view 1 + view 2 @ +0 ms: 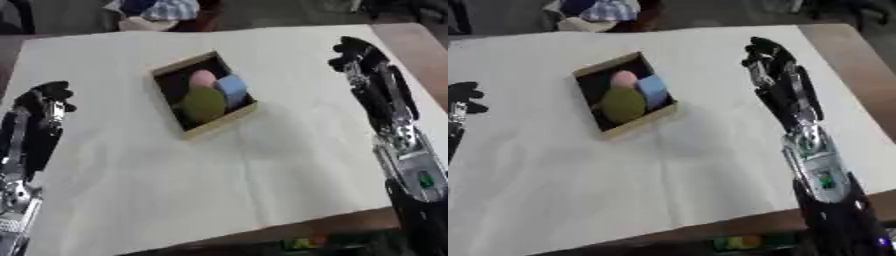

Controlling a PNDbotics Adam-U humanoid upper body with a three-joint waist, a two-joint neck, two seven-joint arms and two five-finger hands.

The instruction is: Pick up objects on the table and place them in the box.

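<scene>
Your shallow wooden box (203,95) sits mid-worktop (262,170), already holding an olive disc (205,104), pink ball (202,78) and blue block (233,88). Both the left robot hand (48,100) and the right robot hand (765,57) flank it empty, fingers apparently relaxed.

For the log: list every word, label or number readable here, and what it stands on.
None can be read.
The box and the pink, blue and green things in it show no writing.
The green spot on the right arm and the coloured marks under the table edge are too blurred.
</scene>
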